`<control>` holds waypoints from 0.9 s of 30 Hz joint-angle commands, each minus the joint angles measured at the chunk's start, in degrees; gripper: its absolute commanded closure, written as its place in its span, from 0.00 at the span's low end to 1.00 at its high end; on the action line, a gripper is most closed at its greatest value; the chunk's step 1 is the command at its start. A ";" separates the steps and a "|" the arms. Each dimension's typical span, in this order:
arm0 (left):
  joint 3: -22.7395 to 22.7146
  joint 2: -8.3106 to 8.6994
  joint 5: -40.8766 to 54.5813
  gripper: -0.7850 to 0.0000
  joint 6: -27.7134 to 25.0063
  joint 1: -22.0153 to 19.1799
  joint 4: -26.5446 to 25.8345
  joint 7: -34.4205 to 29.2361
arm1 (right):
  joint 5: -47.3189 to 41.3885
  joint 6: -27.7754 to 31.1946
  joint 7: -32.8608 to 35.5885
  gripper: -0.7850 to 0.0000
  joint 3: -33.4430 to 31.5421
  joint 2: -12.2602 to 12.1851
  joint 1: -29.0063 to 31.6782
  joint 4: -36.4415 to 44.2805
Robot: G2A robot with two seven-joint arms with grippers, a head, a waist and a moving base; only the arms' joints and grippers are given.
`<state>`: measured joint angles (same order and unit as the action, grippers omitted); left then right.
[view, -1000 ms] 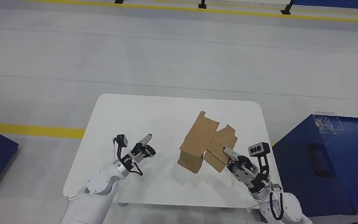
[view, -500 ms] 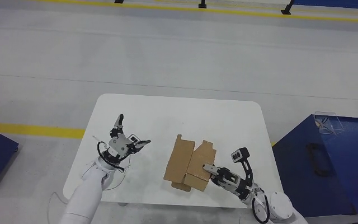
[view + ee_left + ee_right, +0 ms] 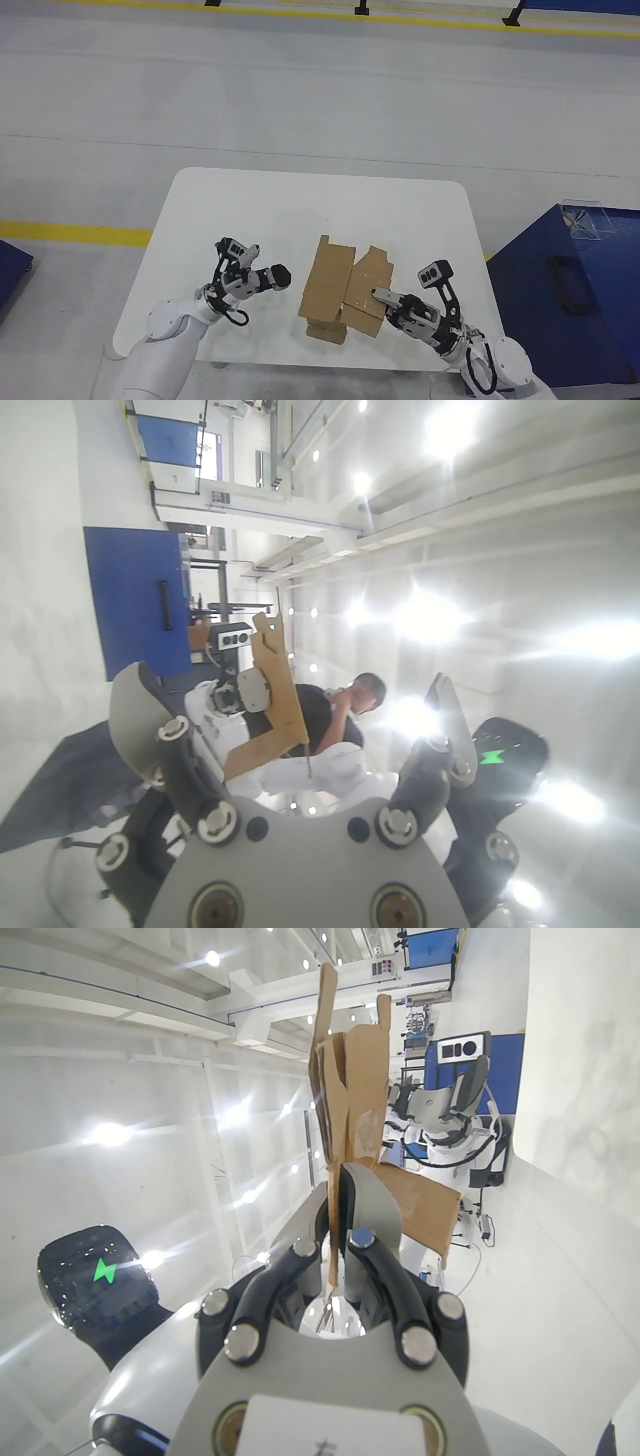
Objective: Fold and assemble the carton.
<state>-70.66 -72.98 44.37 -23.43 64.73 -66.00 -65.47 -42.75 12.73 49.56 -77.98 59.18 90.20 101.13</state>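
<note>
A white rounded surface (image 3: 250,200) stands on a pale grey floor (image 3: 300,90) crossed by yellow lines (image 3: 70,235). A blue cabinet (image 3: 575,300) stands near its right edge, and bright ceiling lights (image 3: 440,430) glare overhead.

support: white table (image 3: 262,212), rounded corners | flattened brown carton (image 3: 333,285): over near edge, contact unclear

White arms (image 3: 175,322), black cables (image 3: 487,372), right pincer (image 3: 336,1183) grey, silver screws (image 3: 362,1237) (green lightning mark (image 3: 105,1270) on pod (image 3: 75,1255))
</note>
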 commanded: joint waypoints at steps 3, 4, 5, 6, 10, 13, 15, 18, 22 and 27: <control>2.03 -0.12 -4.60 0.00 0.98 1.02 -2.58 2.40 | 2.91 -0.64 0.68 1.00 1.29 0.10 -0.77 -0.72; 2.28 -0.11 -5.10 0.07 1.41 1.19 -3.27 2.57 | 3.43 -1.00 0.91 1.00 1.75 0.14 -0.90 -0.99; 2.61 -0.11 -5.43 0.35 2.14 1.45 -3.77 2.73 | 3.94 -1.11 1.08 1.00 2.06 0.17 -1.11 -1.15; 2.93 -0.11 -5.90 0.41 2.98 1.57 -4.24 3.02 | 4.09 -1.16 1.10 1.00 2.31 0.22 -1.25 -1.37; 3.93 -0.12 -6.89 0.57 4.55 2.13 -5.86 3.14 | 4.39 -1.43 1.41 1.00 2.86 0.35 -1.76 -1.89; 4.07 -0.09 -6.21 0.71 5.40 2.46 -6.45 2.88 | 4.38 -1.97 1.51 1.00 2.92 0.39 -2.04 -2.16; 3.84 -0.02 -5.87 0.77 5.57 2.54 -6.67 2.65 | 4.31 -2.20 1.57 1.00 2.82 0.41 -2.25 -2.39; 4.15 -0.02 -5.24 0.85 5.98 2.99 -7.12 2.22 | 3.89 -3.28 1.67 1.00 2.88 0.45 -2.41 -2.80; 4.73 -0.11 -3.60 1.00 7.18 3.31 -7.82 1.34 | 3.62 -4.71 1.46 1.00 2.77 0.49 -2.87 -3.24; 5.11 -0.11 -2.21 1.00 8.65 3.72 -8.87 0.42 | 5.37 -6.32 0.84 0.00 2.94 0.47 -3.11 -3.45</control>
<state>-65.57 -73.13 42.06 -15.37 68.34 -74.64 -64.77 -37.20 6.57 50.60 -75.05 59.64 87.05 97.65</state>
